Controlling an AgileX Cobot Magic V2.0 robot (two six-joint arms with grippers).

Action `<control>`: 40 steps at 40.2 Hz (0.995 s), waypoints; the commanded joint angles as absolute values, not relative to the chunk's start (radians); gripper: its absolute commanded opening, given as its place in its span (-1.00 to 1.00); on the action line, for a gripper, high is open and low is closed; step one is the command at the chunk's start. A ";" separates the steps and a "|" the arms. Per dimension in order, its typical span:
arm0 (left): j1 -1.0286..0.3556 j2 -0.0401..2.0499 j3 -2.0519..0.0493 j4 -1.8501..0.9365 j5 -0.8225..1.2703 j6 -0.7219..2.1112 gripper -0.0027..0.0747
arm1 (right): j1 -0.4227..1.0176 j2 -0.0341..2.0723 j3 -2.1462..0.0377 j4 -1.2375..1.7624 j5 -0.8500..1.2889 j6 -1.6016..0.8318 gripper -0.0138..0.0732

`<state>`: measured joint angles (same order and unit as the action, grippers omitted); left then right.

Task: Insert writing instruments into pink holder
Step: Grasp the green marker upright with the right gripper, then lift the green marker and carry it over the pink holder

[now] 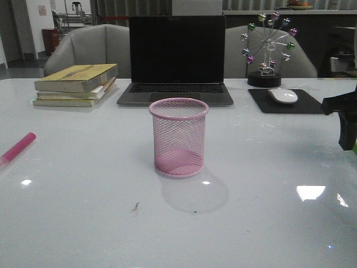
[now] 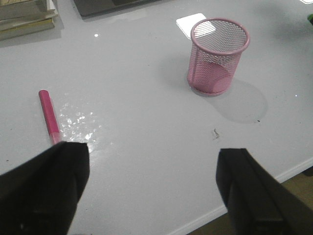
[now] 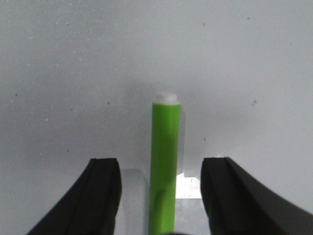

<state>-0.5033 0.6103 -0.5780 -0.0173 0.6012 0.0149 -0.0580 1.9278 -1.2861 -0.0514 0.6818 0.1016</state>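
Note:
The pink holder (image 1: 178, 137) (image 2: 217, 56) stands upright and empty in the middle of the white table. The hot pink marker (image 1: 18, 147) (image 2: 49, 117) lies flat at the table's left edge. My left gripper (image 2: 153, 152) hangs open over bare table, its left finger close to the pink marker's near end. The lime green marker (image 3: 165, 161) lies on the table with its white tip pointing away. My right gripper (image 3: 161, 166) is open and straddles it, with a gap on each side. In the front view the right arm (image 1: 341, 114) shows only as a dark shape at the right edge.
Behind the holder are an open, dark-screen laptop (image 1: 177, 56), a stack of books (image 1: 75, 84) at the back left, a white mouse (image 1: 283, 95) on a black pad, and a ferris-wheel ornament (image 1: 269, 47). The table's front edge (image 2: 254, 193) runs near my left gripper.

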 commanded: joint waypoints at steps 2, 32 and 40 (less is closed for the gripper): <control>-0.511 0.617 -0.606 -0.017 0.524 0.018 0.57 | -0.062 1.925 -1.368 -0.067 0.699 0.099 0.42; -0.511 0.617 -0.606 -0.017 0.524 0.018 0.57 | -0.062 1.986 -1.449 -0.050 0.780 0.068 -0.28; -0.511 0.617 -0.606 -0.017 0.524 0.018 0.57 | -0.038 1.840 -1.380 0.000 0.644 0.068 -0.28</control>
<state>-0.5033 0.6103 -0.5780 -0.0173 0.5996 0.0149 -0.0538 1.9806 -1.3901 -0.0221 0.7343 0.0770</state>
